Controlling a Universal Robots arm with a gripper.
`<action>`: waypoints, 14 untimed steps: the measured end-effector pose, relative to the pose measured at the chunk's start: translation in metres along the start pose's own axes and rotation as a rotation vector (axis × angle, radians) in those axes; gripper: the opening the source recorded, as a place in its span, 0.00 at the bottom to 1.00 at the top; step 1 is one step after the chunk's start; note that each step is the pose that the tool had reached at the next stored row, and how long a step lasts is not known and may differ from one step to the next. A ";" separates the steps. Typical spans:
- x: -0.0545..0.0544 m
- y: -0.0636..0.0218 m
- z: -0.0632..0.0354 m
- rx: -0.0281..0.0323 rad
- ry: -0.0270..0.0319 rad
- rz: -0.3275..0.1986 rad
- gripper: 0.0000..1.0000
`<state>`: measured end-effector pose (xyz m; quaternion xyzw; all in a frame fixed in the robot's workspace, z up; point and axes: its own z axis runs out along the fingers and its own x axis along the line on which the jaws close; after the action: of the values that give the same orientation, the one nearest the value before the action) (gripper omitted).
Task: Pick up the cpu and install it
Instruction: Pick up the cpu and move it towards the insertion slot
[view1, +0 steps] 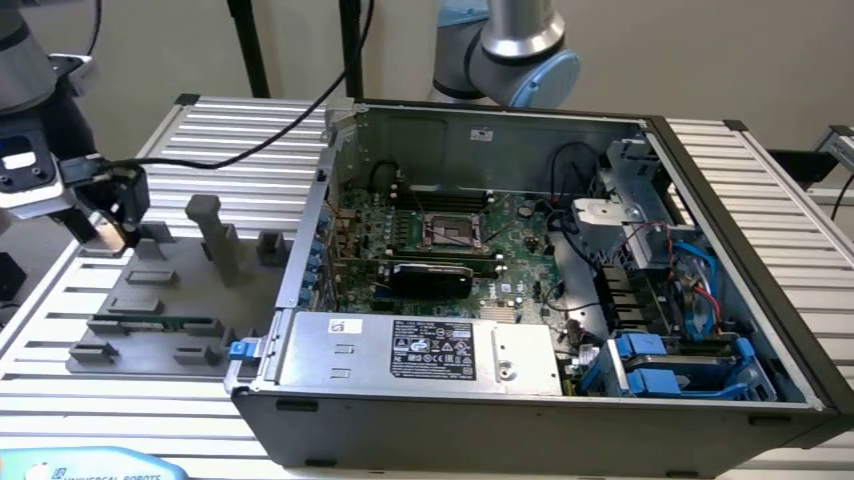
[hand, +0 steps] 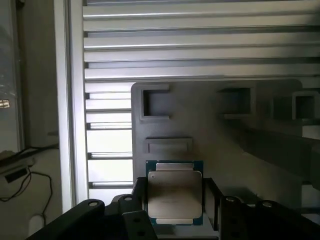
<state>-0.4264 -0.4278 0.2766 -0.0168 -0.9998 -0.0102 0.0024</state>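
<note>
The cpu (hand: 174, 192), a flat square chip with a silver-grey lid and a green rim, sits between the two dark fingers (hand: 140, 197) of my gripper (hand: 175, 196), which is shut on its opposite edges. It hangs above the grey fixture plate (hand: 235, 150). In the exterior view the gripper (view1: 107, 235) is at the far left, over the back left corner of the fixture plate (view1: 160, 290). The open computer case (view1: 747, 250) lies to the exterior view's right, with the motherboard's cpu socket (view1: 451, 235) near its middle.
Upright grey blocks (view1: 207, 225) stand on the fixture plate, and a long green memory stick (view1: 154, 323) lies near its front. A power supply (view1: 414, 350), drive bays (view1: 667, 365) and cables fill the case. A second arm (view1: 514, 50) stands behind the case. Slatted aluminium table (view1: 254, 125) all around.
</note>
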 end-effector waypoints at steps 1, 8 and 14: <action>-0.002 0.0002 -0.0045 0.0000 -0.0001 0.000 0.55; -0.021 0.0015 -0.0365 -0.0008 0.0010 -0.004 0.55; -0.041 0.0027 -0.0639 -0.0032 0.0027 -0.008 0.55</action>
<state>-0.3853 -0.4278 0.3404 -0.0128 -0.9998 -0.0119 0.0036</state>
